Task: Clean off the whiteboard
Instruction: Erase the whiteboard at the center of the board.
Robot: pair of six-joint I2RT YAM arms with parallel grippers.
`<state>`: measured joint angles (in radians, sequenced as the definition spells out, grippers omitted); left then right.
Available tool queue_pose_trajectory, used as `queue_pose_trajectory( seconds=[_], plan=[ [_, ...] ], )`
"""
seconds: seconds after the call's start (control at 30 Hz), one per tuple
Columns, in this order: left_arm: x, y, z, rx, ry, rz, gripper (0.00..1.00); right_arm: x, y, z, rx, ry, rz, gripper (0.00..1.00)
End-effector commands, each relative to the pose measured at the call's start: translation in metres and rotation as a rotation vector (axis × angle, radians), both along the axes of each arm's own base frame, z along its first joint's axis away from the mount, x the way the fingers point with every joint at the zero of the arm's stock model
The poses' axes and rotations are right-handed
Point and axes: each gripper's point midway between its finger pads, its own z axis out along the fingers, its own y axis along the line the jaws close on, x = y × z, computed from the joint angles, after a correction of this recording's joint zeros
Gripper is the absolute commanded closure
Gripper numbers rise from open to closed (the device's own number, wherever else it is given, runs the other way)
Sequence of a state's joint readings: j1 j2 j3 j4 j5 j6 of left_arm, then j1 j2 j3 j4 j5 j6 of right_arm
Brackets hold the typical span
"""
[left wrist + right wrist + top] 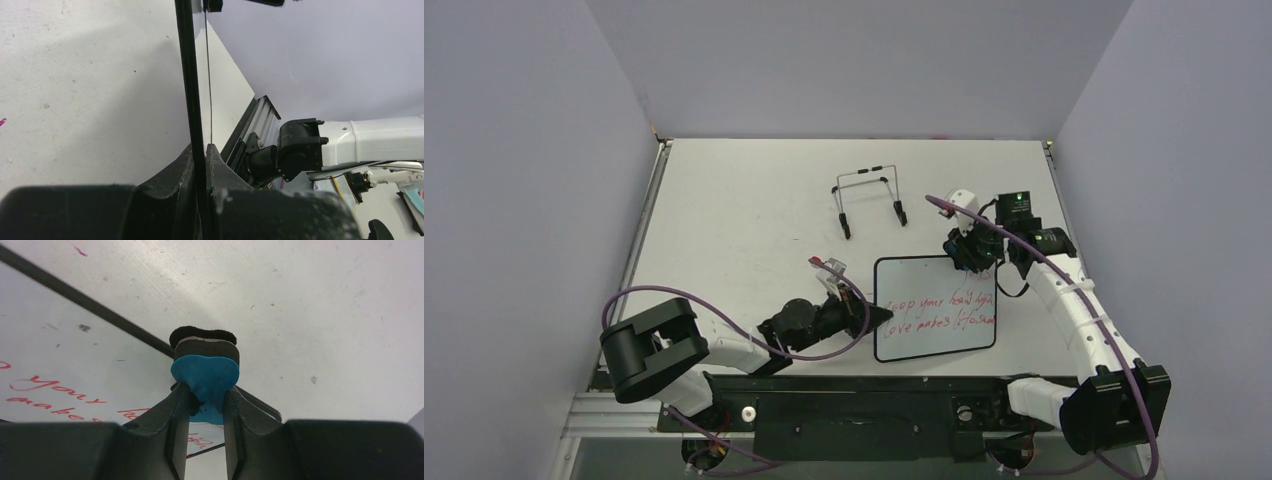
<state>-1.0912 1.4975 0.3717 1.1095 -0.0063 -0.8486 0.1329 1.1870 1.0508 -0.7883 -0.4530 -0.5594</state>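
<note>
Small rectangular white whiteboard with a thin black rounded-corner frame is held up above the white table, right of centre and toward the near edge, between the two arms. Two lines of red handwriting run across its middle and are unwiped. Left gripper reaches in from the left at the board's left edge. In the left wrist view its two black fingers are closed tight on the black frame, which runs up edge-on between them. That edge is lifted off the table. Right gripper sits at the far edge of the whiteboard, toward its far right corner. In the right wrist view its fingers are clamped on a small eraser with a blue body, a grey layer and a black felt pad. The felt end points away from the wrist and is positioned over the frame line at the board's far edge. Contact between felt and board cannot be confirmed from these views. The writing is on the near side of the eraser. A grey wire stand stands alone on the table on the far side of the whiteboard, well apart from it and from both grippers.
</note>
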Motion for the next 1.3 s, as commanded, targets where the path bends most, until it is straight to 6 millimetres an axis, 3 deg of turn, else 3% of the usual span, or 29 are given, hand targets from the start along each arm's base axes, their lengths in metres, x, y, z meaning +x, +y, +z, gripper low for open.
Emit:
queue_pose_trajectory(
  seconds=[0.0,0.17,0.33,0.4,0.5,0.6,0.7,0.83,0.93,1.03,1.17,1.27],
  plan=[
    [-0.002,-0.005,0.042,-0.108,-0.104,-0.020,1.00,-0.024,0.027,-0.015,-0.016,0.019,0.088,1.00],
    [0.006,-0.006,0.039,-0.105,-0.080,0.025,1.00,-0.038,0.069,-0.011,-0.051,-0.019,0.241,1.00],
    [0.015,-0.004,0.039,-0.119,-0.056,0.087,1.00,-0.052,0.121,0.007,-0.042,-0.029,0.411,1.00],
    [0.018,-0.001,0.042,-0.124,-0.062,0.111,1.00,-0.054,0.132,0.014,-0.019,-0.017,0.438,1.00],
    [0.024,0.006,0.050,-0.134,-0.099,0.155,1.00,-0.041,0.124,0.021,-0.021,-0.034,0.372,1.00],
    [0.029,0.015,0.053,-0.127,-0.149,0.183,1.00,-0.024,0.092,0.049,0.096,-0.070,0.265,1.00],
    [0.036,0.020,0.059,-0.145,-0.153,0.199,1.00,-0.037,0.077,0.095,0.215,-0.136,0.316,1.00],
    [0.043,0.021,0.078,-0.189,-0.150,0.242,1.00,-0.036,0.046,0.123,0.267,-0.200,0.185,1.00],
    [0.049,0.023,0.092,-0.238,-0.147,0.283,1.00,-0.030,0.036,0.114,0.293,-0.185,0.114,1.00],
    [0.054,0.023,0.100,-0.255,-0.157,0.297,1.00,-0.020,0.029,0.090,0.284,-0.147,0.053,1.00],
    [0.056,0.017,0.092,-0.221,-0.152,0.275,1.00,-0.005,0.026,0.047,0.258,-0.046,-0.022,1.00],
    [0.057,0.017,0.088,-0.202,-0.144,0.277,1.00,0.003,0.030,0.028,0.225,-0.014,-0.048,1.00]
  ],
)
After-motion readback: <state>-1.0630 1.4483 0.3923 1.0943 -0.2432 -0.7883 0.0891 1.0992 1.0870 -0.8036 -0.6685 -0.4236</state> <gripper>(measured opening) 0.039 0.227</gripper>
